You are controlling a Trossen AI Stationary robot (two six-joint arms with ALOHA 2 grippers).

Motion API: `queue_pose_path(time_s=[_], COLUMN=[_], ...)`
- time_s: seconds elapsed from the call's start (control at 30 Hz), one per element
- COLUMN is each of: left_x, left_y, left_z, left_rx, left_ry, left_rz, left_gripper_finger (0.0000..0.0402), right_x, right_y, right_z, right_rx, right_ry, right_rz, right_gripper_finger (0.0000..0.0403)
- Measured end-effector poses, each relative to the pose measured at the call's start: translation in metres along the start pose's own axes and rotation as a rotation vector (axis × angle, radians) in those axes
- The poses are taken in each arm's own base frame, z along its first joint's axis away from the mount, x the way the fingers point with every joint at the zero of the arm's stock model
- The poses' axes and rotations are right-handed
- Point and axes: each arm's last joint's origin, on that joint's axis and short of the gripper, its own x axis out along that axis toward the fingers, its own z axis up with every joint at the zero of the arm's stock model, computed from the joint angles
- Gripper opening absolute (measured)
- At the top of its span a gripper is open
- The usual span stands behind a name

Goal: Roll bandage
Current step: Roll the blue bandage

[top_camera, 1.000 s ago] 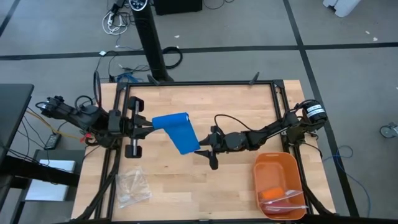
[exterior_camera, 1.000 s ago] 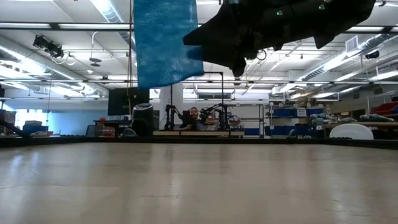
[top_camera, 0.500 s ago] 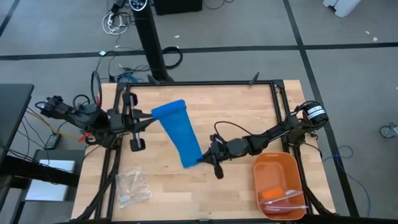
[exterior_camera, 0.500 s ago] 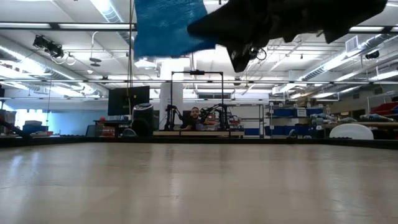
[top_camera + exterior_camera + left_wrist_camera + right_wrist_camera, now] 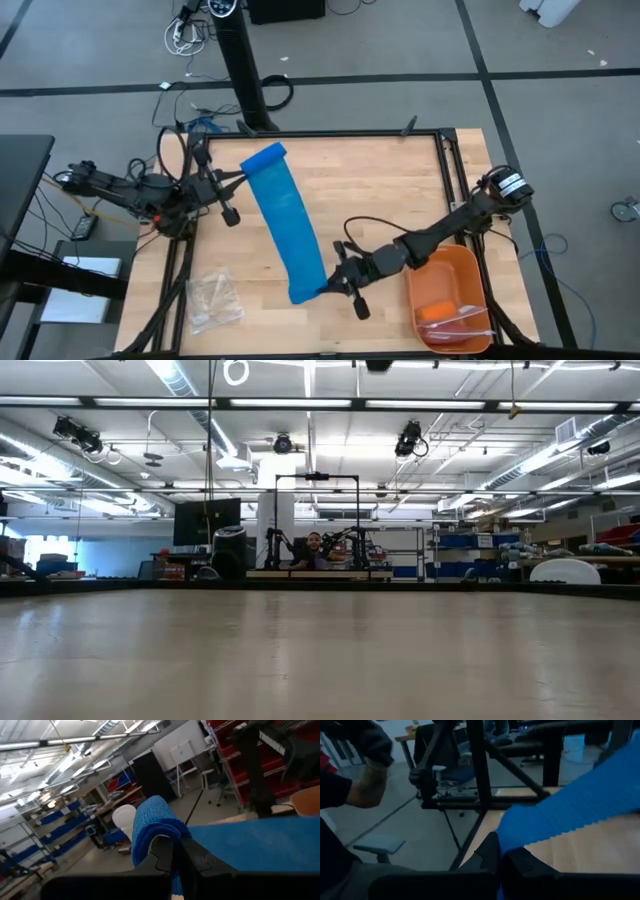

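Bandage (image 5: 286,222), a long, narrow strip of bright blue soft fabric, stretches in the high view across the light wooden table (image 5: 380,190), held at both ends. Its far end is curled over into a small roll, and the left gripper (image 5: 243,176) is clamped shut on that roll; the left wrist view shows the blue cloth (image 5: 156,826) wrapped over the tips of its closed dark fingers (image 5: 161,857). The near end sits close to the table's front edge, pinched by the right gripper (image 5: 328,288), whose fingers are closed on the serrated edge of the fabric (image 5: 570,812) in the right wrist view. An orange plastic tray (image 5: 428,268) rests at the table's front right corner, just beside the right arm. A clear, crinkly plastic bag (image 5: 213,301) lies at the front left corner, apart from the strip. In the low view neither the strip nor the grippers appear; a person (image 5: 315,547) sits at a bench far across the room.
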Motion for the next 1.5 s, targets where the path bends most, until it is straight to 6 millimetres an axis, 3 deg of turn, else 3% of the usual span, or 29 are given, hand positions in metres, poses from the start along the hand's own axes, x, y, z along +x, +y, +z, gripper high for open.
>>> queue_pose_path(time_s=[0.37, 0.63, 1.07, 1.37, 1.5], left_x=[-0.033, -0.036, -0.019, -0.009, -0.01], left_y=[0.01, -0.007, -0.042, -0.065, -0.073], left_z=[-0.046, -0.078, -0.098, -0.097, -0.084], left_rx=[-0.071, -0.084, -0.08, -0.087, -0.091], left_ry=[-0.069, -0.005, 0.13, 0.115, 0.083], left_rz=[-0.021, -0.062, -0.249, -0.367, -0.424], left_gripper_finger=[0.0014, 0.0014, 0.0014, 0.0014, 0.0014], right_x=[-0.006, -0.019, -0.039, -0.056, -0.064], right_y=[0.019, 0.011, -0.038, -0.086, -0.109], right_z=[0.073, 0.13, 0.218, 0.249, 0.256], right_rx=[-0.174, -0.312, -0.46, -0.483, -0.483], right_ry=[-0.091, -0.223, -0.302, -0.291, -0.278], right_rz=[-0.101, -0.189, -0.405, -0.577, -0.645], right_gripper_finger=[0.0001, 0.0, 0.0, 0.0, 0.0])
